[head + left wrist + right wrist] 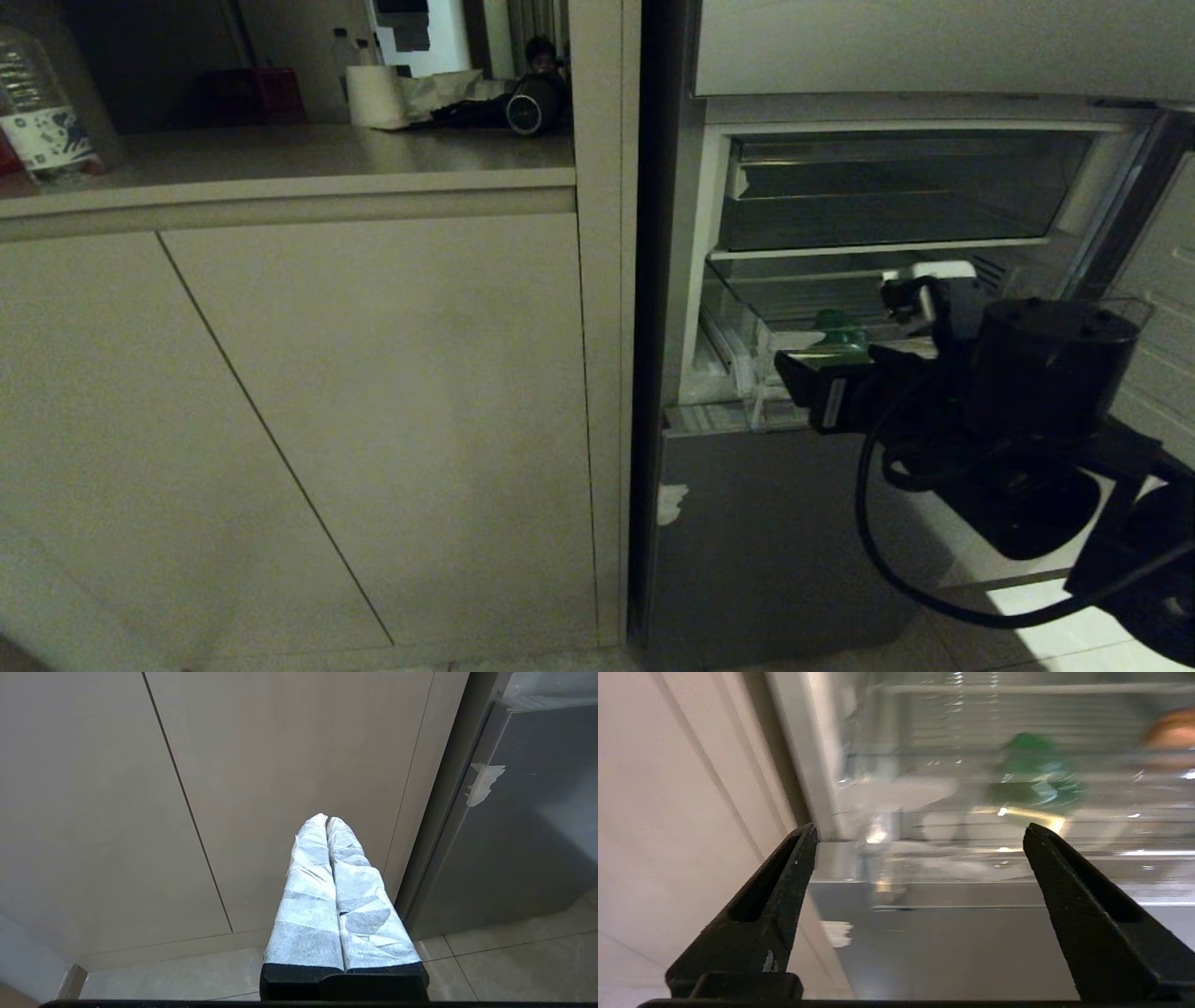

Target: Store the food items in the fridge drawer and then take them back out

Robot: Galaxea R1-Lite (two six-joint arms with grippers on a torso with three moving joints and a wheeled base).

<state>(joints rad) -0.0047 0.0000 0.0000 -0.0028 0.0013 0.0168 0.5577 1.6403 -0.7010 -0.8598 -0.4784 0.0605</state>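
Note:
The fridge drawer [747, 369], a clear plastic bin, stands pulled out of the open fridge. A green item [838, 329] lies inside it, also in the right wrist view [1034, 772]. A blurred tan-brown food item [1174, 730] shows further along in the drawer [924, 798], at the picture's edge. My right gripper [920, 833] hangs open just in front of the drawer's front wall, with nothing between its black fingers [784, 877]. In the head view the right gripper [854, 359] covers part of the drawer front. My left gripper [327, 820] is shut and empty, parked low, facing the cabinet doors.
Beige cabinet doors [373, 401] fill the left, under a counter [308, 154] with a water bottle [42, 112] and a paper roll [376, 95]. A smoky bin [896, 191] sits above the drawer. The grey steel lower door [766, 551] carries a white patch [672, 502].

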